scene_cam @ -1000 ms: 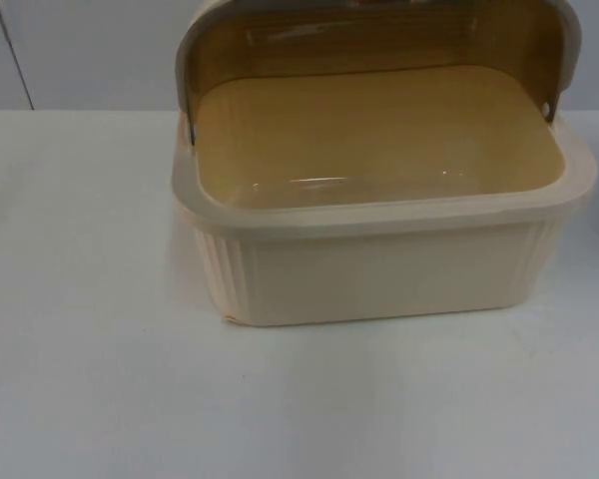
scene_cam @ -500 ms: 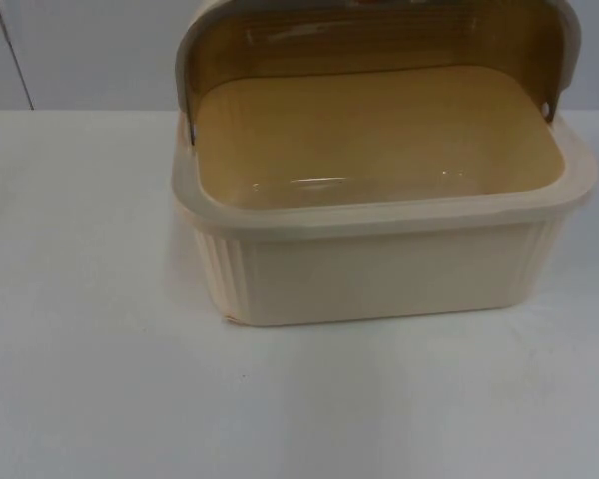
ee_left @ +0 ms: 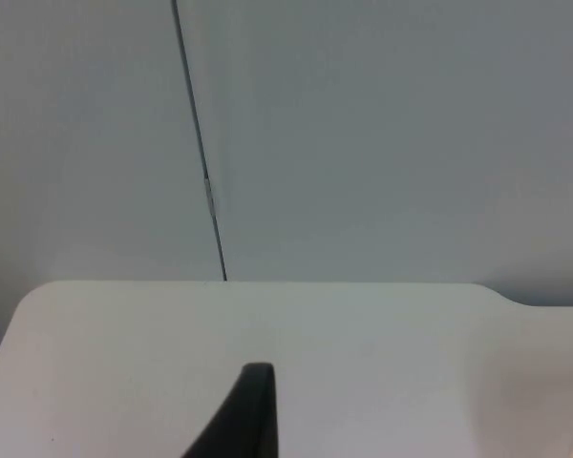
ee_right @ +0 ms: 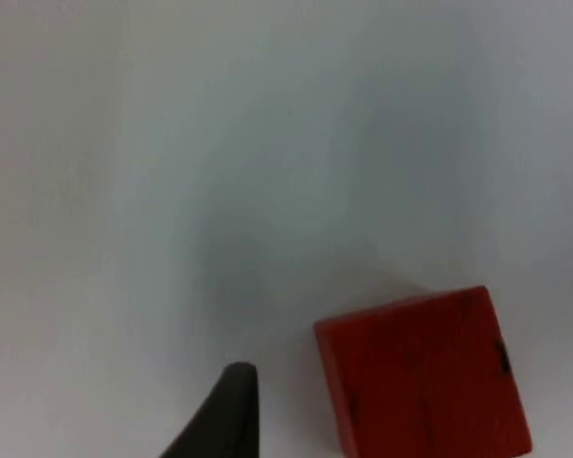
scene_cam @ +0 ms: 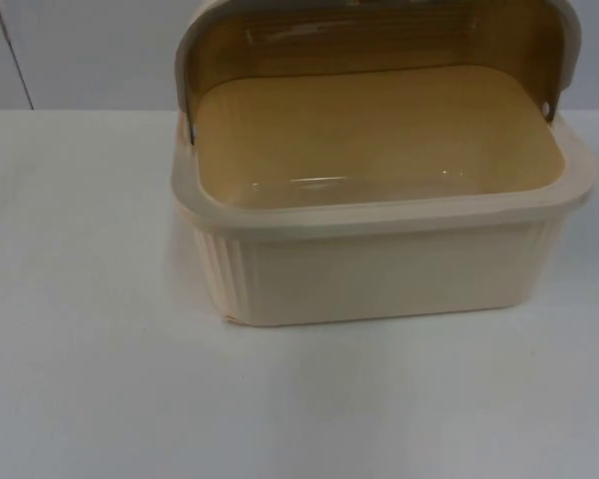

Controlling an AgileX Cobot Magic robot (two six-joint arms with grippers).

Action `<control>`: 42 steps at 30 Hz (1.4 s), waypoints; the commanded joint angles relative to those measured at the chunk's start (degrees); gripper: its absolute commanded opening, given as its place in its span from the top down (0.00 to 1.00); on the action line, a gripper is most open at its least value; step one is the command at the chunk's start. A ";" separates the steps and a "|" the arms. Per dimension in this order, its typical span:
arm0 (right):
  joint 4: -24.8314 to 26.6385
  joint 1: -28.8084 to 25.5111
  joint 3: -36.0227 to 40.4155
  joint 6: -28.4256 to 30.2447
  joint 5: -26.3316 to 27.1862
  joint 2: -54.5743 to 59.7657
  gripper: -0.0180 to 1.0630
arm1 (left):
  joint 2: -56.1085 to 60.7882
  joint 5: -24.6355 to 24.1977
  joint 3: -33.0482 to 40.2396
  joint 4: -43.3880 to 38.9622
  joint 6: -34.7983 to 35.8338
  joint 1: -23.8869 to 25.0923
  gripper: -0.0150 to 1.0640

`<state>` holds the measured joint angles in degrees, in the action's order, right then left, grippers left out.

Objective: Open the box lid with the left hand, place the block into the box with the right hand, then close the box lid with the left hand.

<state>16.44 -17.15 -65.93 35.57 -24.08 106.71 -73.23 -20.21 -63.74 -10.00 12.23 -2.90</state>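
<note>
Top view: a cream box with ribbed front wall stands on the white worktop, filling the centre and reaching toward 12 o'clock. Its lid is swung up and back at the rear, so the tan inside lies open, and nothing can be seen lying on the box floor. Behind the box, at 12 o'clock, the worktop ends at the grey partition wall.

Left wrist view: the left tool hangs over bare white worktop, one black fingertip in sight. Whether this tool is released or clenched cannot be told. Past the worktop's far edge rises the grey wall, a thin dark seam running down it. A sliver of cream, probably the box, shows at the 4 o'clock edge.

Right wrist view: the right tool hovers over the worktop, one black fingertip visible; its grip state cannot be told either. A red block lies on the worktop just beside that fingertip, toward 3 o'clock of it, apart from it and outside the box.
</note>
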 commanded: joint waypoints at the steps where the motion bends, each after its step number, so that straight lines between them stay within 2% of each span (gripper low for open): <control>1: 0.57 -1.46 0.30 2.91 1.46 0.98 0.01 | 0.53 0.97 0.13 0.38 0.25 0.25 0.01; 7: 1.47 -2.27 0.30 6.59 3.72 5.75 0.01 | 0.53 1.27 0.13 0.38 0.25 0.25 0.01; 9: 6.07 -2.14 0.19 11.01 3.55 7.70 0.01 | 0.53 1.36 0.13 0.38 0.25 0.25 0.01; 10: 6.07 -2.14 0.19 11.01 3.55 7.70 0.01 | 0.53 1.36 0.13 0.38 0.25 0.25 0.01; 12: 11.37 -2.14 -0.52 17.14 1.86 9.68 0.01 | 0.53 1.36 0.13 0.38 0.25 0.25 0.01; 14: 15.08 -2.14 -1.61 20.71 0.92 11.09 0.01 | 0.53 1.36 0.13 0.38 0.25 0.25 0.01; 18: 15.45 -2.14 -3.22 21.53 -0.15 12.35 0.05 | 0.53 1.36 0.13 0.38 0.25 0.25 0.01; 19: 15.45 -2.14 -3.76 21.81 -0.85 12.51 0.12 | 0.53 1.36 0.13 0.38 0.25 0.25 0.01; 21: 15.45 -2.14 -4.38 21.80 -0.91 12.64 0.39 | 0.53 1.36 0.13 0.38 0.25 0.25 0.01; 22: 15.45 -2.14 -4.38 21.80 -0.91 12.64 0.39 | 0.53 1.36 0.13 0.38 0.25 0.25 0.01; 23: 15.71 -2.14 -4.51 21.80 -0.69 12.74 0.54 | 0.53 1.36 0.13 0.38 0.25 0.25 0.01; 24: 15.71 -2.14 -4.51 20.73 -0.56 12.74 0.83 | 0.53 1.36 0.13 0.38 0.25 0.25 0.01; 26: 15.71 -2.14 -4.51 18.89 -0.88 12.50 0.98 | 0.53 1.36 0.13 0.38 0.25 0.25 0.01; 31: 16.03 -2.14 -4.51 16.86 -1.40 9.83 0.98 | 0.53 1.36 0.13 0.38 0.25 0.25 0.01; 35: 21.69 -2.14 -4.51 16.47 -1.26 3.59 0.98 | 0.53 1.36 0.13 0.38 0.25 0.25 0.01; 36: 21.69 -2.14 -4.51 16.47 -1.26 3.59 0.98 | 0.53 1.36 0.13 0.38 0.25 0.25 0.01; 42: 23.30 -2.14 -4.51 16.47 -0.01 -10.02 0.98 | 0.53 1.36 0.13 0.38 0.25 0.25 0.01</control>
<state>38.97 -19.17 -70.22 52.14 -24.55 102.69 -73.23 -19.37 -63.74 -10.00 12.23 -2.90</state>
